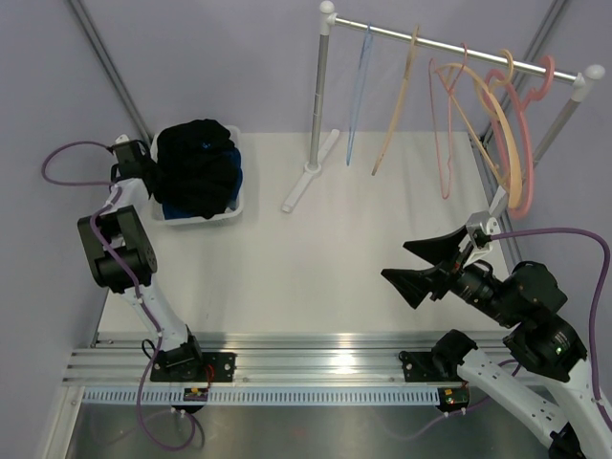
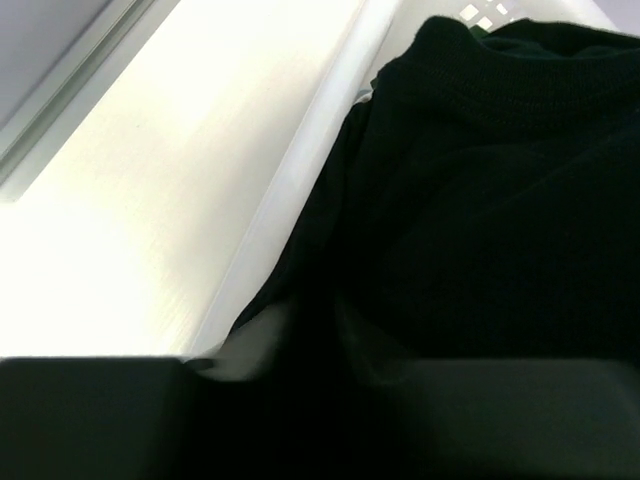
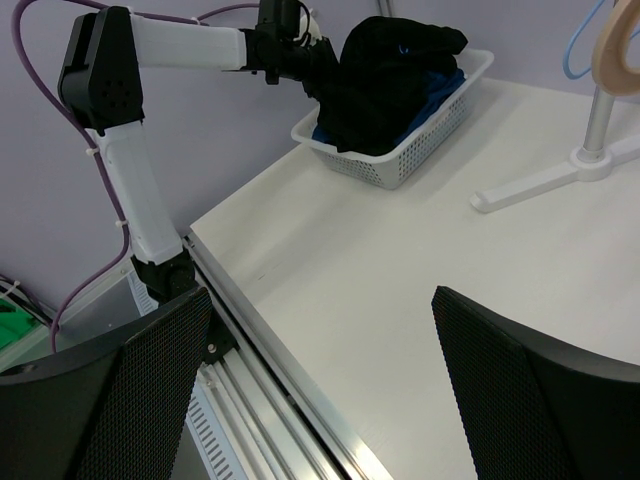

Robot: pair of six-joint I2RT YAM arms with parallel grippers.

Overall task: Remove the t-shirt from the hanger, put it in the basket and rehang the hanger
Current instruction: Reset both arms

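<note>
Top external view: black t-shirt (image 1: 198,167) sits bunched in a heap in the white basket (image 1: 206,220) at upper left of frame, on top of blue cloth (image 1: 236,182), spilling over the basket's left rim. Left arm (image 1: 120,251) goes from its base at lower left up to a bent elbow. The forearm runs up the frame along the desk (image 1: 335,258) edge, and the wrist turns right toward the basket. Left end effector (image 3: 308,66) is against the shirt at the basket's left side. In the right wrist view its tip is buried in black fabric. The left wrist view is mostly dark cloth with the basket rim beside it, and the fingers at the bottom are blurred. The left jaws are slightly open; cannot tell whether they are pinching the cloth. Right arm (image 1: 531,296) comes up from the lower right base and folds at the right edge of frame, with the wrist aimed left. Right end effector (image 1: 397,260) hangs over bare desk right of centre, jaws spread wide with nothing between them, well apart from the basket. Clothes rack (image 1: 320,96) stands at the top of frame, with a blue hanger (image 1: 361,86) and several pink and tan hangers (image 1: 507,143) on its rail. A purple cable (image 1: 574,234) loops off the right wrist.
</note>
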